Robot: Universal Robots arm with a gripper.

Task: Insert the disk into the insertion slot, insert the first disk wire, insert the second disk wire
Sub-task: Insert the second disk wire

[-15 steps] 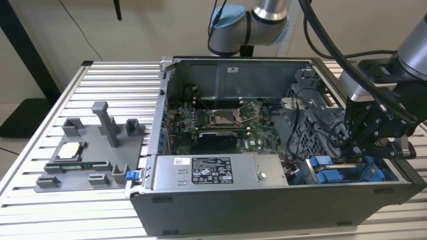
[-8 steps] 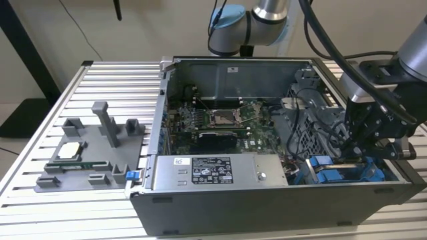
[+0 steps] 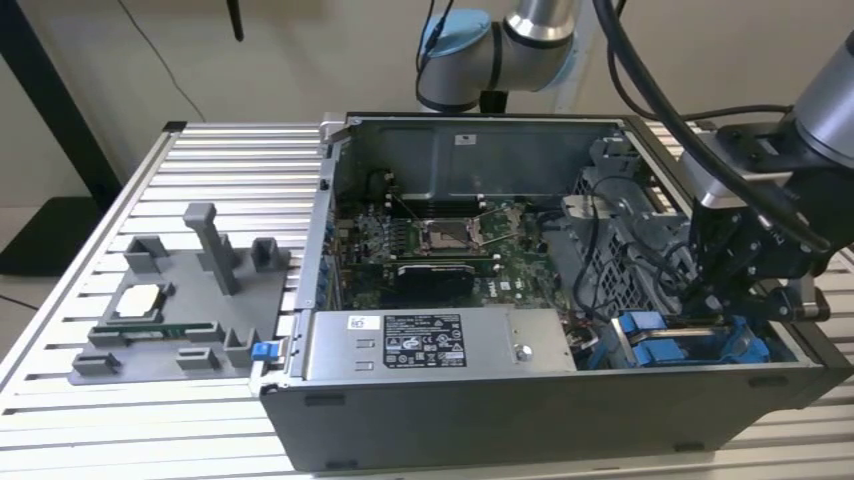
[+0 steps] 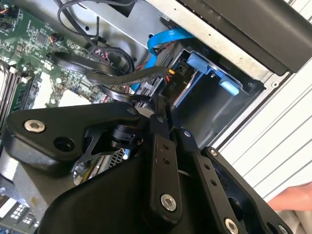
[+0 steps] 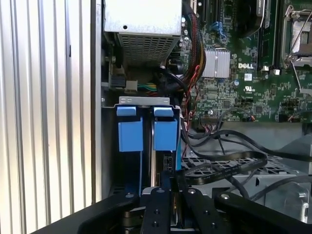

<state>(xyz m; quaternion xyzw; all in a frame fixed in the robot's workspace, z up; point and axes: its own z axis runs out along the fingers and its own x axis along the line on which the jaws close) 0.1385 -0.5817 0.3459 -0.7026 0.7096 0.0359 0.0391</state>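
Note:
The disk point(image 5: 165, 135), in its blue carrier, sits edge-up inside the insertion slot point(image 5: 144, 101), a grey metal bay at the case's front corner on the exterior view's right point(image 3: 747, 352). A second blue carrier point(image 5: 129, 131) stands beside it. My gripper point(image 3: 705, 300) reaches down into the case right over the disk point(image 3: 667, 348). In both wrist views its fingers point(image 4: 157, 109) are drawn together, pinching the black plug of a disk wire point(image 4: 122, 75) just above the disk's point(image 4: 200, 63) edge. The gripper point(image 5: 170, 189) hides the spot where plug and disk meet.
The open computer case holds a motherboard point(image 3: 441, 240), a grey labelled power-supply box point(image 3: 441, 342) and a perforated cage point(image 3: 617, 262) with loose black cables. A blue flat cable point(image 4: 165, 38) curves by the bay. A grey fixture point(image 3: 187, 300) rests on the slatted table. A hand point(image 4: 292, 197) shows at one edge.

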